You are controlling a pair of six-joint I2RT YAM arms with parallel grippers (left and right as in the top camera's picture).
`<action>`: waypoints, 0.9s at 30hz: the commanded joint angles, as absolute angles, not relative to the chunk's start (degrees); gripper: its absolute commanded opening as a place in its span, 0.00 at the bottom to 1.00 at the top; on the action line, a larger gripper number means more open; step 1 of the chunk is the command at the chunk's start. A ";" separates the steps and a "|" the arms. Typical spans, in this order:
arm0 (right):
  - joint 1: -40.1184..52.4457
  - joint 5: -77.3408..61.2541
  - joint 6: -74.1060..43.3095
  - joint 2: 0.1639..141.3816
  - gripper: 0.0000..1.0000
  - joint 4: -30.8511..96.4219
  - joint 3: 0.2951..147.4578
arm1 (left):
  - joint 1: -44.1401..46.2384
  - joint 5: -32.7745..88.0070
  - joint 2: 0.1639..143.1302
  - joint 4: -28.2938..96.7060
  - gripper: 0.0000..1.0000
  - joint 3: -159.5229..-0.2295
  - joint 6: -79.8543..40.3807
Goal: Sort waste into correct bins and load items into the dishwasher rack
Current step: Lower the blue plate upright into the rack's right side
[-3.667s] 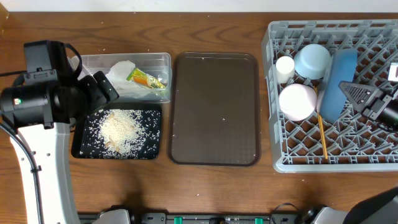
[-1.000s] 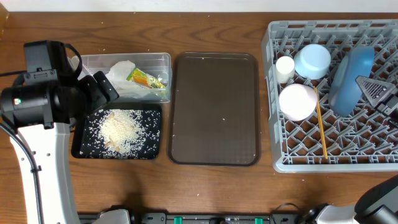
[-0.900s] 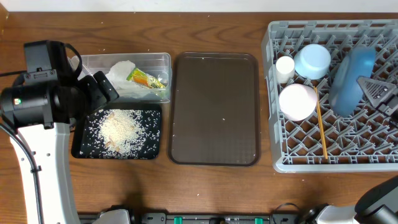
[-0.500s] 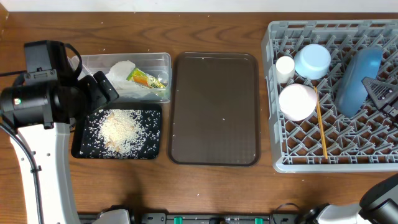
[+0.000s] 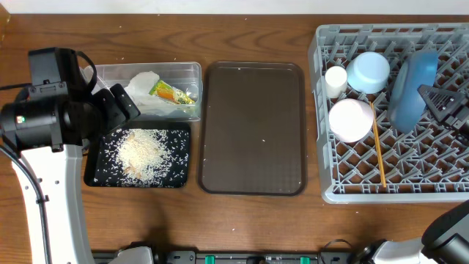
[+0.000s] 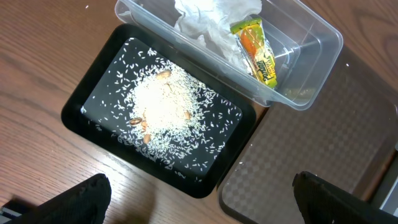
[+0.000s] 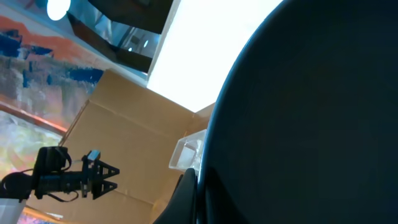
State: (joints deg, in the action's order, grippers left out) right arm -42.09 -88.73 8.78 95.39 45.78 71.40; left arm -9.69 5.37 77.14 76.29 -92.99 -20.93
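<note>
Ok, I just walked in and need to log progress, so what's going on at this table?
The right gripper holds the blue plate on edge in the dishwasher rack, beside the white bowl, light-blue bowl, cream cup and chopsticks. The left gripper hangs open above the clear tub, which holds the napkin and wrapper, and the black tray of rice.

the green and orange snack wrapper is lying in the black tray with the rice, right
Not quite. The snack wrapper lies in the clear tub, next to the crumpled napkin. The rice is in the black tray, as you said. The left wrist view shows this plainly.
</note>
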 commanded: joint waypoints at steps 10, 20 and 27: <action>-39.81 -89.43 7.38 96.49 0.01 46.09 71.13 | -9.96 4.45 77.47 76.44 0.96 -93.06 -20.60; -42.65 -89.41 8.25 96.49 0.01 48.42 71.11 | -9.96 4.45 77.47 76.44 0.96 -93.06 -20.60; -47.97 -89.38 10.37 96.49 0.01 55.48 71.11 | -9.96 4.45 77.47 76.44 0.96 -93.06 -20.60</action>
State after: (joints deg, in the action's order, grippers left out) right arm -46.35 -88.71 9.82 95.66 53.93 71.40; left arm -9.72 5.37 77.14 76.29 -92.99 -20.93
